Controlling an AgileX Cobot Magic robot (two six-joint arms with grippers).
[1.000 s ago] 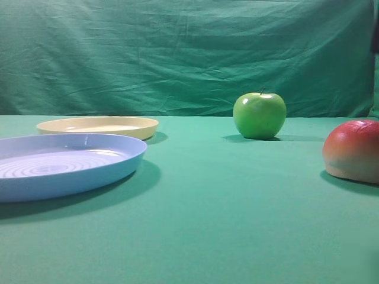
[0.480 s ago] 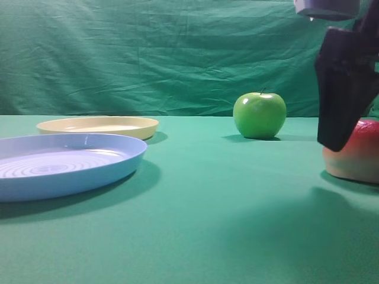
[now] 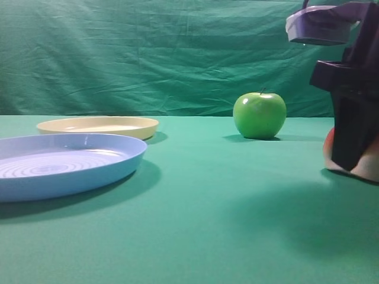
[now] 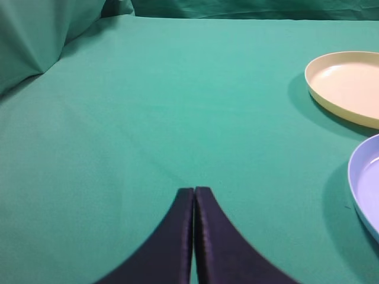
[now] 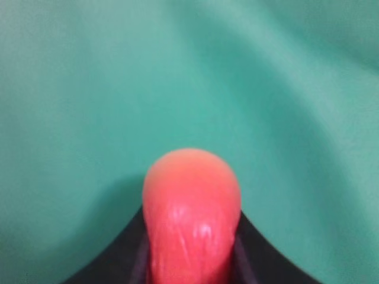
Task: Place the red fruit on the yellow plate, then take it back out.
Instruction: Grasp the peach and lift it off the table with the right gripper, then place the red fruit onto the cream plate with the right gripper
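1. Right gripper point(image 5: 190, 260) down over the red fruit point(image 5: 191, 207), black fingers point(image 5: 127, 248) tight against both sides, clamped on it.
2. Red fruit on the green cloth point(image 3: 195, 225) at the far right, mostly hidden behind the gripper, not on any plate.
3. Left gripper point(image 4: 194, 204) pressed together, holding nothing, low over the cloth.
4. Yellow plate point(image 3: 98, 126) far off on the left, bare inside.
5. Blue plate point(image 3: 62, 165) just in front of the yellow one.
6. Green apple point(image 3: 259, 115) standing between the plates and the red fruit.

Yellow plate point(image 3: 98, 126) behind blue plate point(image 3: 65, 163)
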